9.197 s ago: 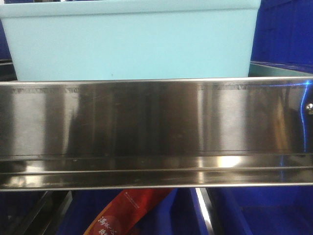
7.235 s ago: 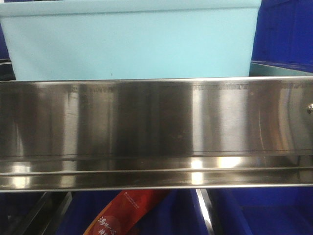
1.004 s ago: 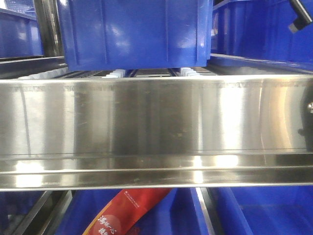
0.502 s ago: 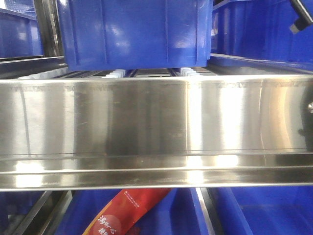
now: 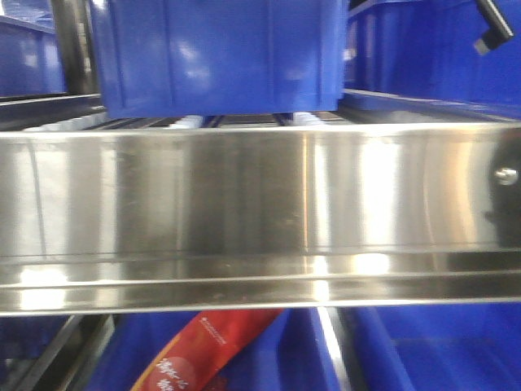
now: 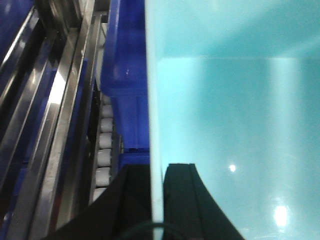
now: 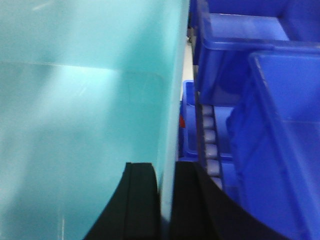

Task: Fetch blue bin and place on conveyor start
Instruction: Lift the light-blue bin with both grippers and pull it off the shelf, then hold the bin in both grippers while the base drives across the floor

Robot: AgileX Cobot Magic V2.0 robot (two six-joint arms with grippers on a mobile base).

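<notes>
Where blue bin (image 6: pixel 235 125) shows in wrist views, two opposite side walls are gripped: left jaws clamped astride one rim, right jaws clamped astride other.
Left of bin: dark blue crate (image 6: pixel 125 75) close against wall, then white rollers (image 6: pixel 104 150), steel rails (image 6: pixel 55 125).
Right of bin: narrow gap, then dark blue crates (image 7: pixel 270 125) crowding.
Front view: steel shelf rail (image 5: pixel 260 204) spans full width, shelf crate (image 5: pixel 220 57) above, red packet (image 5: pixel 203 350) below.

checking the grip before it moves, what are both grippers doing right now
left gripper: shut on the blue bin wall
right gripper: shut on the blue bin wall
</notes>
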